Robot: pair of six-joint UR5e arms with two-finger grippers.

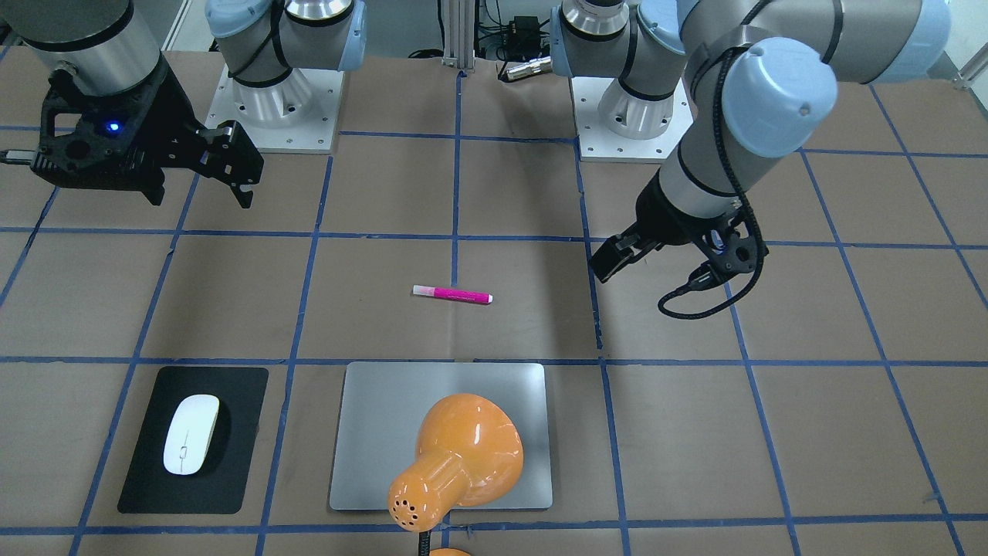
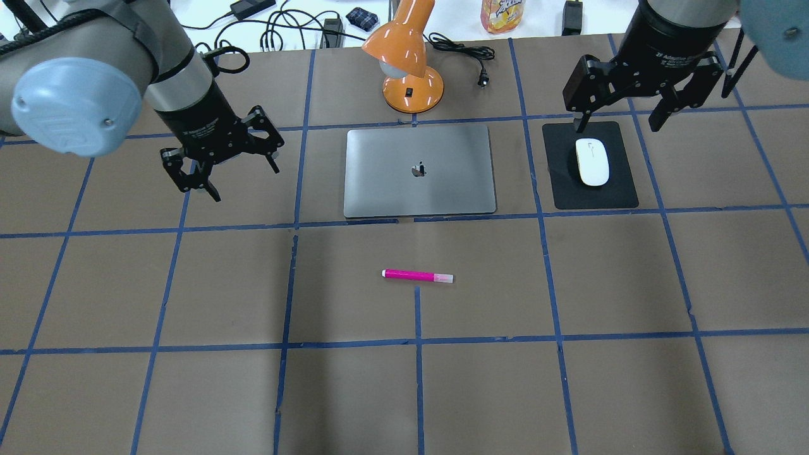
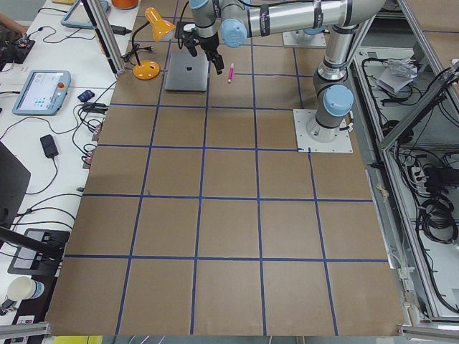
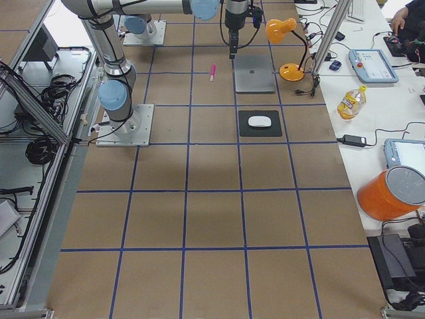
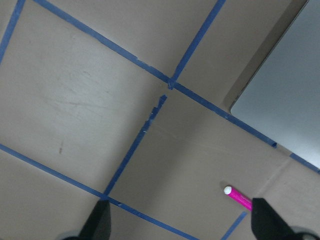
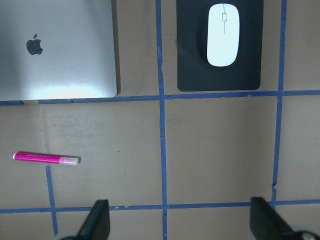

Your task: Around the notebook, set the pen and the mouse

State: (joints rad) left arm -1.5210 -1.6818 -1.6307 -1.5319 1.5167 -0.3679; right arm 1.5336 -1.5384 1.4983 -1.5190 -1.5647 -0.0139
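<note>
The magenta pen (image 2: 417, 275) (image 1: 452, 294) lies flat on the brown table, in front of the silver notebook (image 2: 442, 189) (image 1: 370, 432) and apart from it. The white mouse (image 2: 592, 162) (image 1: 191, 434) rests on a black mat to the notebook's right. My left gripper (image 2: 246, 184) (image 5: 182, 227) hovers open and empty, left of the notebook; its wrist view catches the pen (image 5: 239, 197) and a notebook corner (image 5: 285, 100). My right gripper (image 2: 616, 123) (image 6: 182, 222) hangs open in front of the mat's near edge, holding nothing. The right wrist view takes in the mouse (image 6: 223, 35), pen (image 6: 46, 158) and notebook (image 6: 60, 50).
An orange desk lamp (image 2: 407, 63) (image 1: 455, 463) stands behind the notebook, its shade leaning over the lid. The black mat (image 2: 569, 189) (image 1: 147, 479) lies under the mouse. Cables and a drink bottle (image 2: 502, 14) line the far edge. Blue tape squares cover the table.
</note>
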